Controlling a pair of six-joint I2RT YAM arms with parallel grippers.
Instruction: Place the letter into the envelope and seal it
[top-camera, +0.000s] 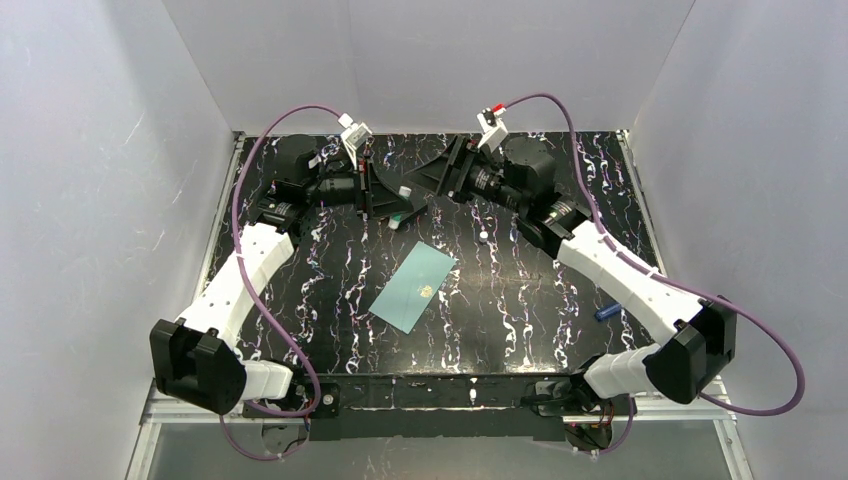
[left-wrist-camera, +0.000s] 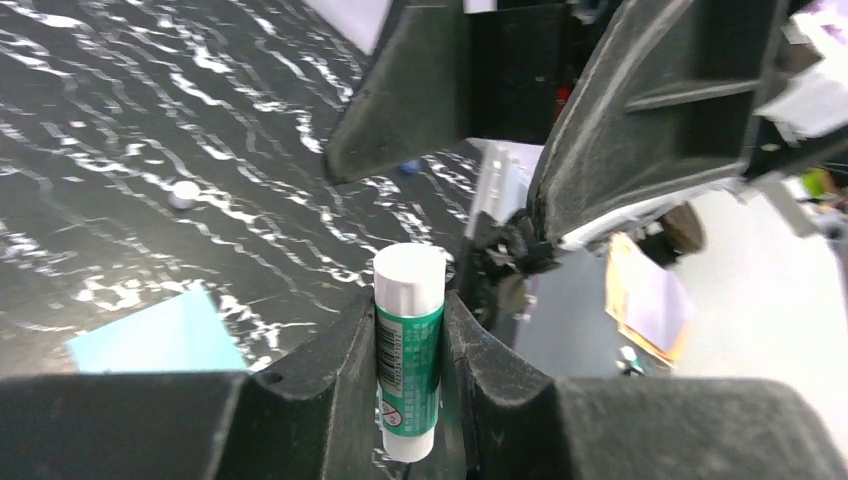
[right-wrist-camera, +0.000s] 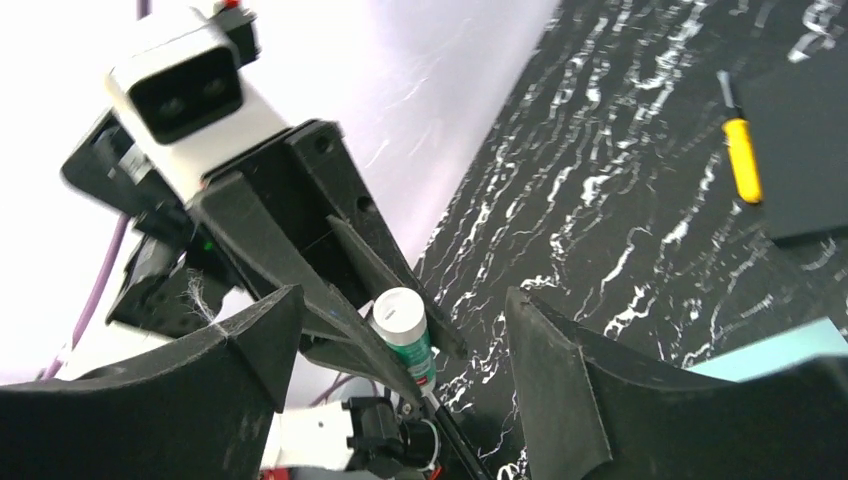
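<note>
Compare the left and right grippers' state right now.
The left gripper has its fingers clamped on a green-and-white glue stick; the right gripper holds nothing. Left fingers stand narrow, right fingers wide apart. Both hover over the far side of the table, facing each other.

A robotics lab test cell: plain white panel walls (top-camera: 100, 150) box in the black marbled counter (top-camera: 500, 320) on three sides. A left arm (top-camera: 240, 280) and right arm (top-camera: 620, 275) are bolted at its near edge, and purple cables (top-camera: 236, 210) loop above it.

Teal envelope (top-camera: 414, 287) on marbled table (top-camera: 520, 330)
</note>
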